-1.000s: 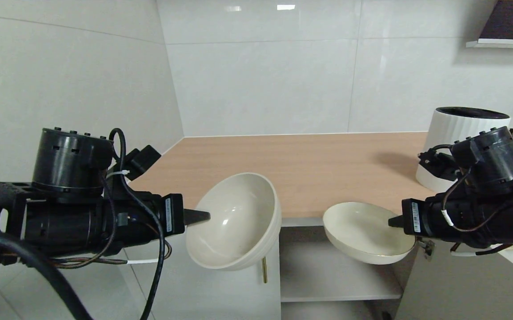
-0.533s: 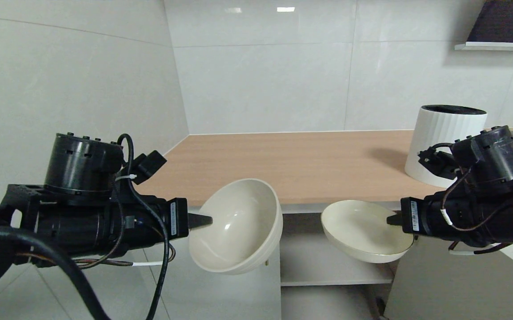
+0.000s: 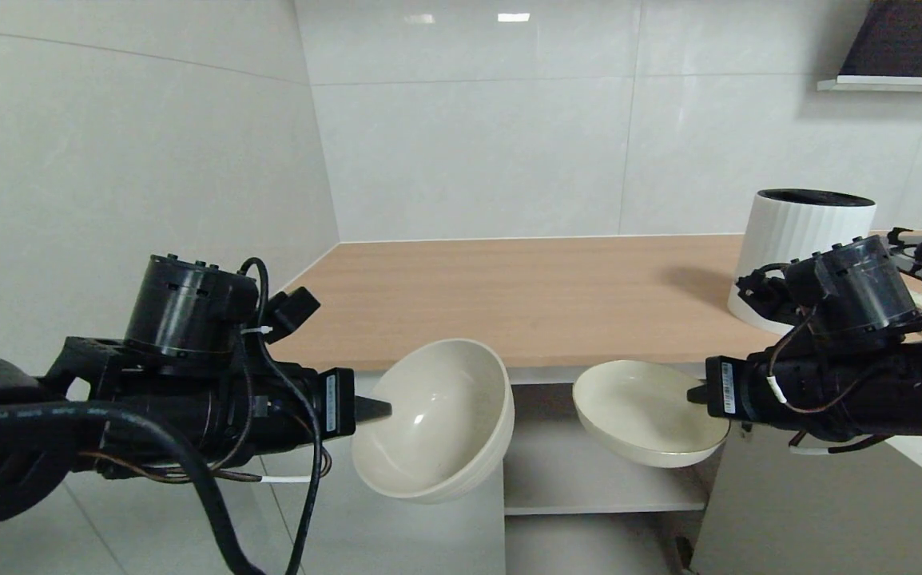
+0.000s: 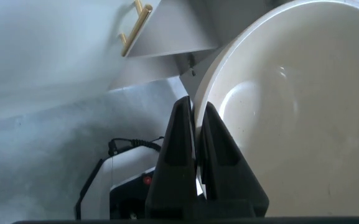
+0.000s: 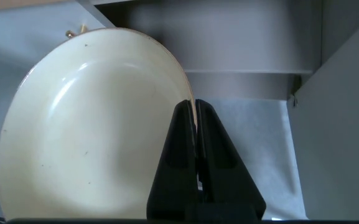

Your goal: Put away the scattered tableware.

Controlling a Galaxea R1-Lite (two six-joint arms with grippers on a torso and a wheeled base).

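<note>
Okay, both arms are loaded. My left gripper [image 3: 377, 409] has its jaws pinched narrow on the rim of the deep cream glazed ceramic bowl [image 3: 439, 415], one jaw inside the wall and one outside. The bowl hangs tilted with its mouth turned partly toward me, in the air just in front of the edge of the light wooden surface [image 3: 525, 295], not resting on it.

My right gripper [image 3: 697, 393] is the same, jaws nearly closed on the rim of the shallow cream ceramic dish [image 3: 641, 411]. The dish is held tilted, off the surface, in front of the open grey cabinet shelf [image 3: 589, 483] below. There is a clear gap between bowl and dish.

Handling is my guess. Both look rigid and glazed, so slick under thin jaw tips. The bowl looks the heavier; held at one rim point it will want to swing down, so I should grip firmly and move slowly. Both are brittle: a knock on the surface edge, the shelf board or each other could chip them. The rim is the only workable hold, and deeper over the wall is better than on the lip.

I judge this the carry stage, neither piece set down yet, the shelf the likely spot.

Also here is a white ribbed cylindrical container with a dark rim [image 3: 804, 239] on the surface, behind my right arm.
</note>
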